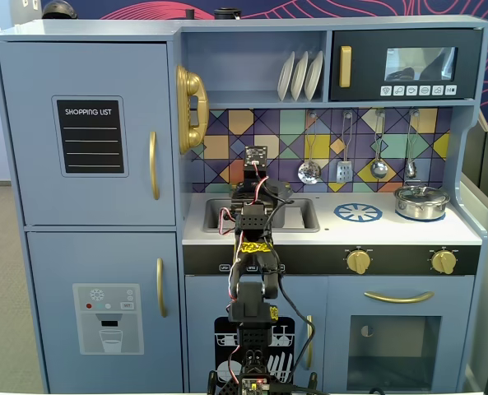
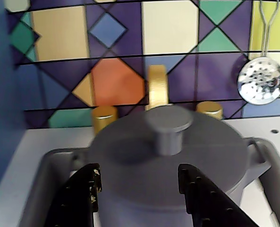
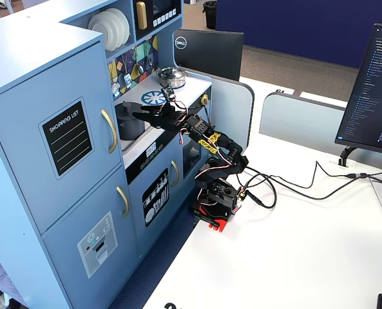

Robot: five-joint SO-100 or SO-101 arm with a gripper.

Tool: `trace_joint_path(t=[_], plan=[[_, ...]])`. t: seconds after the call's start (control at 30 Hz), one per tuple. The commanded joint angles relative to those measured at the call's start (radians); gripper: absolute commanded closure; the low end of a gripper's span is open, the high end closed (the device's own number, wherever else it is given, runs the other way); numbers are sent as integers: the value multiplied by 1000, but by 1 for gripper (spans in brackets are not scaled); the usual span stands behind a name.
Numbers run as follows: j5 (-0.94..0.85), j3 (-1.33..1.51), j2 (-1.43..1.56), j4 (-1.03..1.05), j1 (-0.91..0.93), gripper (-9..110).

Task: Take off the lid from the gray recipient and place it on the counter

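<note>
The gray recipient stands in the sink recess of the white counter. The lid rests on it, its knob upright in the middle. My gripper is open. Its black fingers straddle the near rim of the lid, short of the knob, and grip nothing. In a fixed view the arm covers most of the pot; my gripper is over the sink. In the other fixed view my gripper hangs over the pot.
A shiny steel pot stands at the counter's right end beside the printed blue burner. Gold taps and a spout rise behind the sink. Utensils hang on the tiled back wall. A blue cabinet wall is close on the left.
</note>
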Motion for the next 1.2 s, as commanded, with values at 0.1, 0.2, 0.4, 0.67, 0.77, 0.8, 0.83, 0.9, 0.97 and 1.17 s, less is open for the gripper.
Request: trace_joint_path(t=[0.1,0.2,0.4,0.67,0.77,0.8,0.83,0.9,0.97,1.17], plan=[[-12,-118,-106,-86,26,87],[-3,-143,-149,-101,37,86],[-9,-155,-201,-112,48,85],[-12,-181,-284,-167,48,85],[-14,-207,-322,-176,44,86],[-14,-218,-337,-179,44,86],[-14,-227,-351,-186,44,86],[-14,-247,-380,-190,46,86],[-6,-256,-402,-204,46,86],[-8,-264,-443,-242,44,92]])
